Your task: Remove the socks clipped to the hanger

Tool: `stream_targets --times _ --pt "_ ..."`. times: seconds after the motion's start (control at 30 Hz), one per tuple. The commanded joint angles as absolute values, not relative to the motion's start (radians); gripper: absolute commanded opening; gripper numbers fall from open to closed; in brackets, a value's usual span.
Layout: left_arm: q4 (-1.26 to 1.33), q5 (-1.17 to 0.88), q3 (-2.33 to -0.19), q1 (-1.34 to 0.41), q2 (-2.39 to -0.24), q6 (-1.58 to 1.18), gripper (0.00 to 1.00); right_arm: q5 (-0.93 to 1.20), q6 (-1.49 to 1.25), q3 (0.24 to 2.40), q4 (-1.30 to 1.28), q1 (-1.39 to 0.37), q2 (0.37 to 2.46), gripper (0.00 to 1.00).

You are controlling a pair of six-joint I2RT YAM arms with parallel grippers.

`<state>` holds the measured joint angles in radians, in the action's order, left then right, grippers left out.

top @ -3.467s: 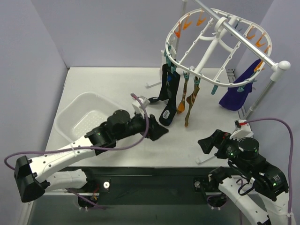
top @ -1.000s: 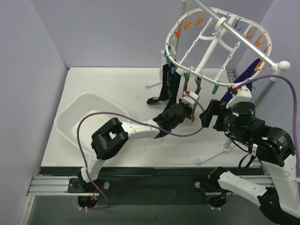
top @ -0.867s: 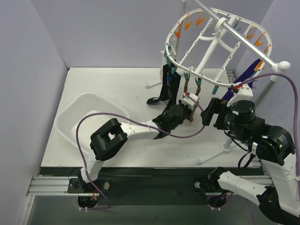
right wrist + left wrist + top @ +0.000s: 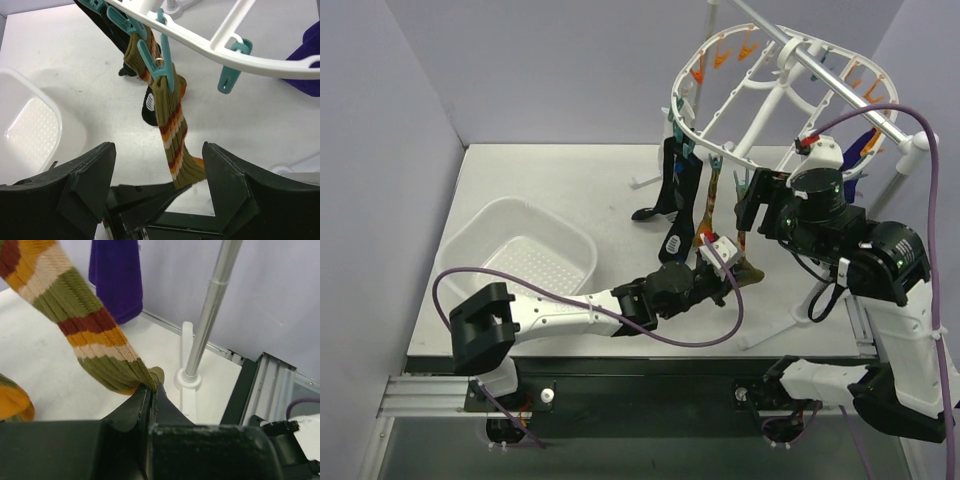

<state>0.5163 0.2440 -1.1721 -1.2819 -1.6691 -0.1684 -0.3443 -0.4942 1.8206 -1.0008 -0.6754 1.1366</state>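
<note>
Below the hanger (image 4: 270,67), left claw (image 4: 151,390) is closed tight on the striped sock's (image 4: 170,115) toe. Right claw (image 4: 159,165) stands wide, empty, facing its teal clip (image 4: 162,70). Step: unclipping. Next: close the right claw to squeeze the clip open.

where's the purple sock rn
In the left wrist view the purple sock hangs at the top, behind the striped sock and left of the stand's pole.
</note>
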Motion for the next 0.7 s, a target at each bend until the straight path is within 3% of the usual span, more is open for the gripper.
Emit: stream_targets --times 0.0,0.67 --pt "0.525 0.224 -1.167 -1.312 -1.609 -0.193 0.0 -0.399 -0.529 1.881 -1.011 -0.69 1.209 0.71" --pt "0.488 0.222 -1.154 -1.324 -1.566 -0.199 0.0 -0.693 -0.439 1.968 -1.072 -0.723 1.385 0.62"
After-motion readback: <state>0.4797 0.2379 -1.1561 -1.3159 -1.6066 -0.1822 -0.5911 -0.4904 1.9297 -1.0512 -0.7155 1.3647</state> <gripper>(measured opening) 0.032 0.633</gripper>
